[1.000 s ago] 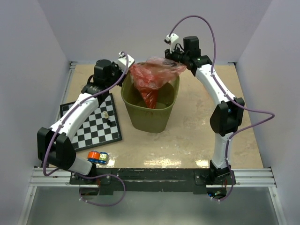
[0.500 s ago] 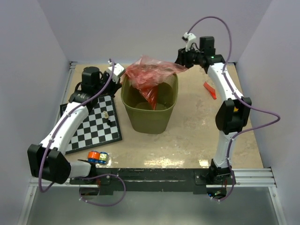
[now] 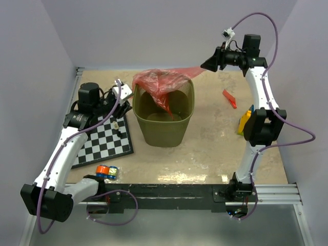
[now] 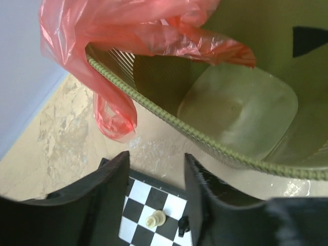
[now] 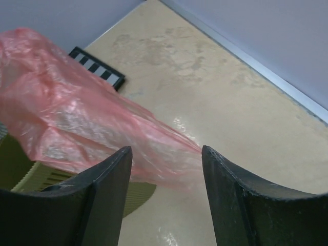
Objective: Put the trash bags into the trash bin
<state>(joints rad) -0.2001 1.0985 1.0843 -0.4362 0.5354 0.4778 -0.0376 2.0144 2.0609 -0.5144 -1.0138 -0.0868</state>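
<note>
The olive mesh trash bin stands mid-table. A wide red-pink trash bag lies crumpled over its top, partly hanging inside, with one corner stretched right. A small flat red strip lies on the table to the right. My left gripper is open just left of the bin, over the chessboard. In the left wrist view the bag drapes over the bin rim, beyond my open gripper. My right gripper is open, with the bag's corner ahead of its fingers, not gripped.
A chessboard with small pieces lies left of the bin. Coloured toy blocks sit near the left arm's base. A yellow and blue block stands at the right, beside the right arm. Walls enclose the table.
Both grippers have opened and let go of the bag. The left arm drew back to the left, the right arm up and to the right. The bag stays draped over the bin.
</note>
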